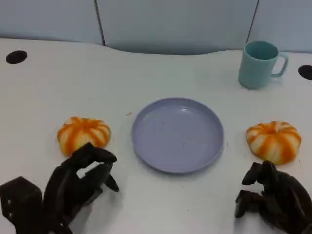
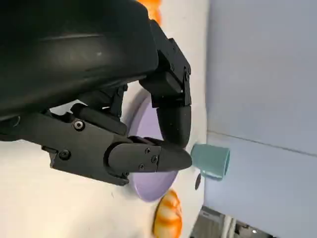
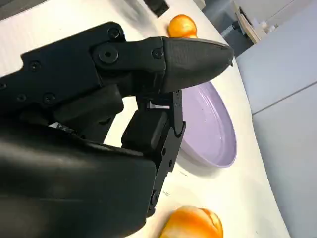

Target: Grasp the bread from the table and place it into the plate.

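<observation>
Nothing placed yet. Round lavender plastic plate [image 1: 178, 134] is bare; both orange-striped round bread buns [image 1: 84, 134] [image 1: 273, 141] sit on the white counter [image 1: 44, 92]. My left hand [image 1: 78, 183] and right hand [image 1: 273, 195] hold nothing, fingers apart.

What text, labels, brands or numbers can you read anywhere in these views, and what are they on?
None: no readable text in any view.
The mug, the plate, the two bread pieces and the table are plain.
The left hand and the right hand show screws but no lettering.
</observation>
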Action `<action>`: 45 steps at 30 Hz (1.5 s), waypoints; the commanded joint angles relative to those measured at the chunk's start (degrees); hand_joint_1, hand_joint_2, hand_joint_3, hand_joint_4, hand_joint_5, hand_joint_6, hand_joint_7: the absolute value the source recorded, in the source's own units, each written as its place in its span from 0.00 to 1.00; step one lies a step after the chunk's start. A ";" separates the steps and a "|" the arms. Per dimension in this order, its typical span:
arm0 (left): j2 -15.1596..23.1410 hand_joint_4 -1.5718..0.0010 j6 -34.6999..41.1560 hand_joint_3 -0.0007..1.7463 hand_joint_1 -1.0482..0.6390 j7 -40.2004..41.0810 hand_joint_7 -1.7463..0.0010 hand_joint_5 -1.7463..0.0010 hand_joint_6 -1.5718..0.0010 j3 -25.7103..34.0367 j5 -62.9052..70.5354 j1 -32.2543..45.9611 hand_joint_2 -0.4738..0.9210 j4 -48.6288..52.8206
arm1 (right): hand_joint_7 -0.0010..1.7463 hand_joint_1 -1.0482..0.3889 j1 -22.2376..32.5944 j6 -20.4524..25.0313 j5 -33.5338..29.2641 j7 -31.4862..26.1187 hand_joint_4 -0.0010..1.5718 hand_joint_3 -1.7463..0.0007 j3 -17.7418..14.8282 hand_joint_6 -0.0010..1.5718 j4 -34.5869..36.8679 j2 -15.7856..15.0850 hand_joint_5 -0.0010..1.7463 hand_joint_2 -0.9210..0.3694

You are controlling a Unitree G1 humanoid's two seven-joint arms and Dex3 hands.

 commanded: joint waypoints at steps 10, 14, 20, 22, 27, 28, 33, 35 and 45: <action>16.64 0.88 -33.52 0.07 0.31 23.79 0.92 0.50 0.72 -4.17 39.49 -6.53 1.00 5.53 | 0.59 0.40 -0.42 0.27 -0.95 -0.85 0.82 0.75 0.50 0.74 1.86 0.48 0.64 0.00; 21.73 0.91 -27.88 0.04 0.27 34.04 0.99 0.72 0.76 -6.65 55.11 -5.83 1.00 -3.21 | 0.59 0.40 -0.66 -0.05 -0.67 -0.68 0.82 0.75 0.47 0.75 2.28 0.74 0.64 0.00; 26.74 0.97 -14.78 0.01 0.25 39.42 1.00 0.85 0.82 -11.85 68.34 -5.80 0.99 -13.74 | 0.59 0.40 -0.38 0.75 -0.21 -0.83 0.82 0.75 0.27 0.75 1.99 0.83 0.64 0.00; 28.00 0.98 -9.94 0.00 0.23 40.12 1.00 0.87 0.84 -14.06 72.33 -6.63 0.99 -15.52 | 0.59 0.40 -0.32 0.67 -0.22 -0.83 0.82 0.75 0.20 0.75 2.07 0.86 0.64 0.00; 29.56 1.00 -2.59 0.00 0.23 38.77 1.00 0.89 0.88 -18.40 74.82 -8.70 0.97 -16.39 | 0.59 0.40 -0.26 -0.01 -0.41 -0.63 0.82 0.75 0.21 0.75 2.32 0.93 0.63 0.00; 29.75 1.00 -0.95 0.00 0.23 37.34 1.00 0.93 0.89 -19.46 75.10 -9.80 0.95 -15.86 | 0.58 0.40 -0.24 -0.25 -0.24 -0.30 0.82 0.76 0.13 0.75 2.55 0.96 0.63 0.00; 30.52 1.00 3.01 0.00 0.25 34.18 1.00 0.98 0.92 -23.66 73.85 -13.77 0.92 -12.10 | 0.55 0.40 -0.05 -0.25 -0.26 -0.05 0.82 0.76 0.20 0.76 2.46 0.99 0.61 0.00; 30.68 1.00 3.66 0.00 0.26 33.17 1.00 0.99 0.92 -25.37 73.31 -15.71 0.92 -9.55 | 0.55 0.40 0.01 -0.32 -0.47 -0.02 0.82 0.75 0.33 0.76 2.38 0.95 0.62 0.00; 27.48 1.00 7.16 0.00 0.27 30.91 0.99 1.00 0.95 -34.81 72.68 -29.31 0.93 12.32 | 0.56 0.40 0.88 -0.30 -0.70 -0.04 0.82 0.75 0.71 0.75 1.18 0.85 0.63 0.00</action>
